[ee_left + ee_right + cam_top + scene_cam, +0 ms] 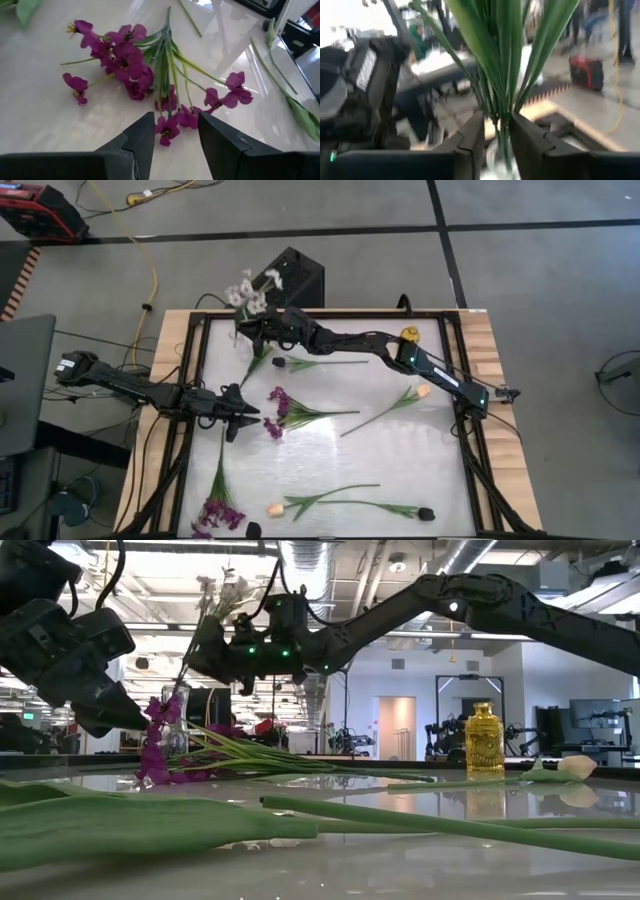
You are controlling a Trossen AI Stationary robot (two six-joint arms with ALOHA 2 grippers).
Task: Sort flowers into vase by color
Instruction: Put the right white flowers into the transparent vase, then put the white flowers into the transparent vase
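- A white-blossomed sprig (248, 292) with long green leaves is held upright at the worktop's far left corner, its stem (502, 75) passing between the fingers of the right pincer (245, 330), which is opening.
- A purple cluster (150, 85) lies fanned on the glossy white worktop (400, 460), just in front of the left pincer (175, 135), whose fingers stand apart, holding nothing.
- Another purple sprig (215, 505), peach tulips (300, 502) and dark buds (425, 512) lie scattered near the front edge.
- The right arm stretches across the far side; the left arm reaches in from the left edge.
- A yellow bottle (483, 740) stands at the far edge; an open workshop lies behind.
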